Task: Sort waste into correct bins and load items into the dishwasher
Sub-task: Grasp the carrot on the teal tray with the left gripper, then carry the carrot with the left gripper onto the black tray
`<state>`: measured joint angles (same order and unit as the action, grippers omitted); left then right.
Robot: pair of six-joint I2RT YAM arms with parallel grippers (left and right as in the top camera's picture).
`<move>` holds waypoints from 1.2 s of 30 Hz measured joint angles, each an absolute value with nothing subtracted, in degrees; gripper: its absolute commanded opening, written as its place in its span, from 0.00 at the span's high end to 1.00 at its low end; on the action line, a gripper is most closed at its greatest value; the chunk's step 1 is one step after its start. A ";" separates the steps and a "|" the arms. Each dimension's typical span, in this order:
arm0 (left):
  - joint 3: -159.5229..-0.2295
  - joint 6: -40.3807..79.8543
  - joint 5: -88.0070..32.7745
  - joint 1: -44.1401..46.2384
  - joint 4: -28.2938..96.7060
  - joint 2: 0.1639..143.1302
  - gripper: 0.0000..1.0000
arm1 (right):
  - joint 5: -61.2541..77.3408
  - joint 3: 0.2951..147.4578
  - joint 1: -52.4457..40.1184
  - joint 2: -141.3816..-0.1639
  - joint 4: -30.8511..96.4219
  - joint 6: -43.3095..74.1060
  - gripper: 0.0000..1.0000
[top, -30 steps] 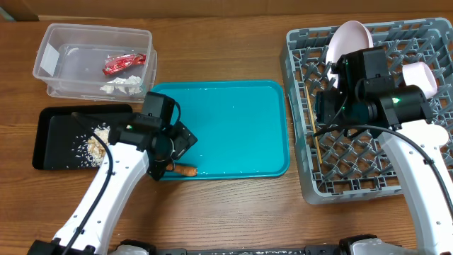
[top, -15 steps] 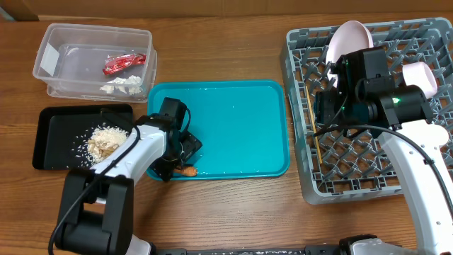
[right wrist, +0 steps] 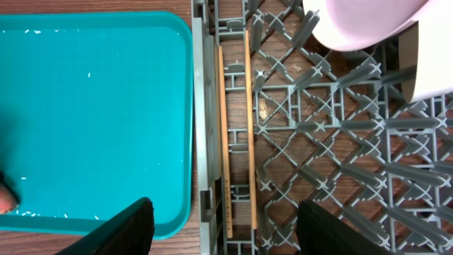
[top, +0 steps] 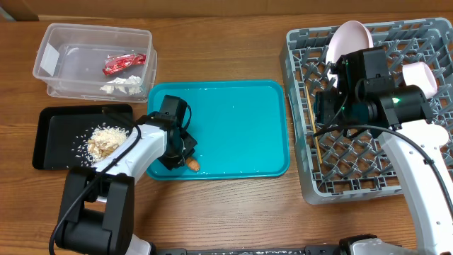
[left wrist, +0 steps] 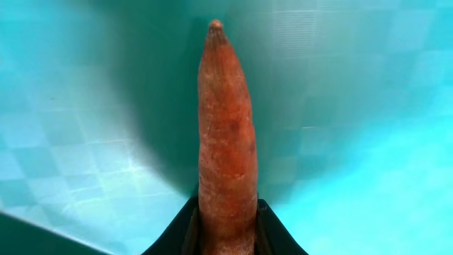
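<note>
The large square grey plastic dish rack [top: 340,177] holds pale pink dishes and the thin light wooden chopsticks [right wrist: 250,142]. The right gripper [right wrist: 226,219] hangs above it, fingers spread, empty. At the teal serving tray's [top: 241,127] near-left corner, the left gripper [top: 182,152] is clamped on the small orange carrot [left wrist: 226,142] — waste-sorting is the step in hand. The next move likely calls for lifting it clear of the rim and carrying it to the shallow black rectangular tray [top: 44,145] — beside the beige crumbly food scraps [top: 105,140].

Orange carrot [left wrist: 226,134], base pinched in the left end effector [left wrist: 226,227].

Robotics lab bench: a wooden table [top: 233,212] staged with a grey dish rack [top: 340,180], teal tray [top: 241,120] and clear tub [top: 99,28]
</note>
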<state>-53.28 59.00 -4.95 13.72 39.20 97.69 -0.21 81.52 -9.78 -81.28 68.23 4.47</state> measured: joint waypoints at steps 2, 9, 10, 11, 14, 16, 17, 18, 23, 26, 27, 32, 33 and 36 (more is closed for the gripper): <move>-53.30 57.60 -5.37 13.19 39.13 97.69 0.95 | -0.21 81.52 -9.78 -81.28 68.23 4.49 0.33; -59.13 50.30 -5.37 6.81 46.22 99.04 0.96 | -0.19 81.52 -9.78 -81.28 68.20 4.49 0.33; -61.69 48.62 -5.34 5.06 47.44 99.04 0.96 | -0.21 81.52 -9.78 -81.28 68.20 4.49 0.33; -63.94 46.98 -5.32 3.66 48.66 99.04 0.96 | -0.21 81.49 -9.78 -81.28 68.25 4.49 0.33; -71.83 41.04 -4.58 -0.99 52.05 98.87 0.96 | -0.23 81.52 -9.78 -81.28 68.25 4.47 0.33; -75.61 38.54 -2.44 -3.77 53.78 98.19 0.96 | -0.21 81.49 -9.78 -81.28 68.23 4.49 0.33; -76.99 37.65 -1.15 -5.39 54.65 97.82 0.96 | -0.21 81.52 -9.78 -81.28 68.27 4.47 0.33; -77.71 37.23 -0.21 -6.90 54.89 97.58 0.96 | -0.21 81.52 -9.78 -81.28 68.23 4.51 0.33; -78.28 35.79 7.29 -18.39 54.04 97.43 0.96 | -0.21 81.52 -9.78 -81.28 68.34 4.47 0.33; -78.24 35.75 12.97 -23.97 52.25 97.43 0.96 | -0.21 81.49 -9.78 -81.28 68.60 4.49 0.33; -78.22 35.75 14.26 -25.43 51.72 97.45 0.96 | -0.21 81.52 -9.78 -81.28 68.64 4.49 0.33; -78.22 35.75 16.78 -28.56 49.67 100.03 0.96 | -0.19 81.49 -9.78 -81.28 69.12 4.47 0.33; -78.22 35.75 17.02 -28.62 49.36 101.56 0.96 | -0.19 81.52 -9.78 -81.28 69.25 4.49 0.33; -78.15 35.46 17.19 -28.64 48.36 106.83 0.96 | -0.21 81.49 -9.78 -81.28 69.76 4.47 0.33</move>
<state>-78.15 35.46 17.19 -28.64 48.36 106.83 -0.21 81.49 -9.78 -81.28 69.76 4.47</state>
